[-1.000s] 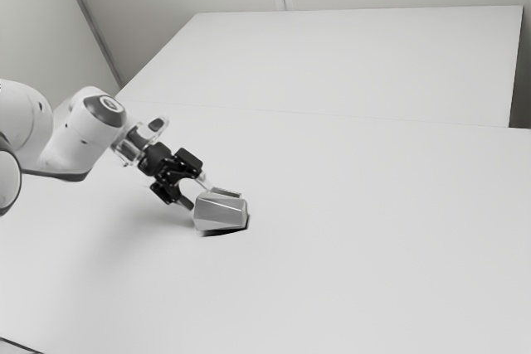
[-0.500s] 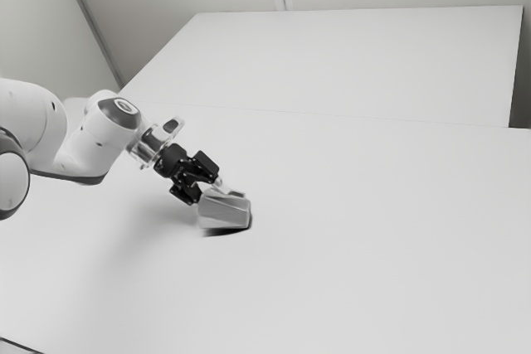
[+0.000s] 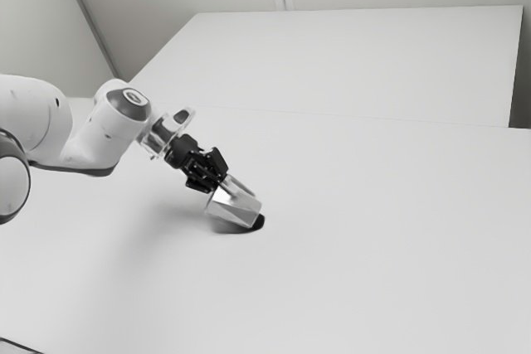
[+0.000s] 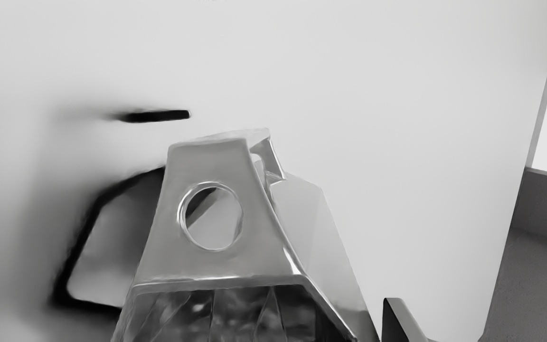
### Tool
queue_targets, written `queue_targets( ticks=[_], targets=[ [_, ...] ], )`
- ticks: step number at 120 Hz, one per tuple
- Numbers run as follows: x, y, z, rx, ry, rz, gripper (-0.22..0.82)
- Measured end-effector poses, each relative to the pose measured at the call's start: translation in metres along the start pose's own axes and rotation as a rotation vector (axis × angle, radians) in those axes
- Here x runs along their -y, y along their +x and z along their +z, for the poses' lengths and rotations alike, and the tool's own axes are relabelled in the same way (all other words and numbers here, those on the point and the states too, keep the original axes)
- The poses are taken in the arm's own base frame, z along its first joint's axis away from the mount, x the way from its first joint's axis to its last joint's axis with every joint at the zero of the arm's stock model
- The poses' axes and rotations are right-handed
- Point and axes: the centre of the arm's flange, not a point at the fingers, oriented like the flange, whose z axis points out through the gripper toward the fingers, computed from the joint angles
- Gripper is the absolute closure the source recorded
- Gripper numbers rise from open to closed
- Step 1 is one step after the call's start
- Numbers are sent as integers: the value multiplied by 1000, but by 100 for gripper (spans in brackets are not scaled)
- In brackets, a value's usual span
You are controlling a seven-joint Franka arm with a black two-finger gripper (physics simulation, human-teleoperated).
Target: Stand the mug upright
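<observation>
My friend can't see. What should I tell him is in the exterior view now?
A shiny grey mug sits tilted at the black gripper of a white robot arm, reaching over a pale table.

Past the mug [image 3: 236,209], which the hand [image 3: 220,186] grips, room lies open.

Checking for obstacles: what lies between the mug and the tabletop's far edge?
Between the mug and the far edge lies white tabletop, crossed by a thin line, in the exterior view.

The faceted, metallic mug [image 3: 235,207] is silver-grey. The flat tabletop [image 3: 373,205] is plain pale grey, the two-finger gripper [image 3: 219,186] black.
</observation>
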Motion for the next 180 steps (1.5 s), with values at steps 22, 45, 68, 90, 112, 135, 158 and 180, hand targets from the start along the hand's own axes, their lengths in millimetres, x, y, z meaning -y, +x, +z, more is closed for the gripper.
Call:
queue_targets(
  ticks=[22,45,68,90,112,135,158,180],
  targets=[
    [-11,1,0,0,1,15,73],
    [-26,-1,-8,-11,5,39,76],
    [-61,-19,-43,-10,155,138,77],
    [-73,-28,-55,48,429,244,78],
    [-82,-33,-56,85,694,361,78],
    [-89,-37,-38,138,894,456,78],
    [-96,-33,-10,158,945,474,78],
    [-113,-26,20,154,959,495,78]
  ],
)
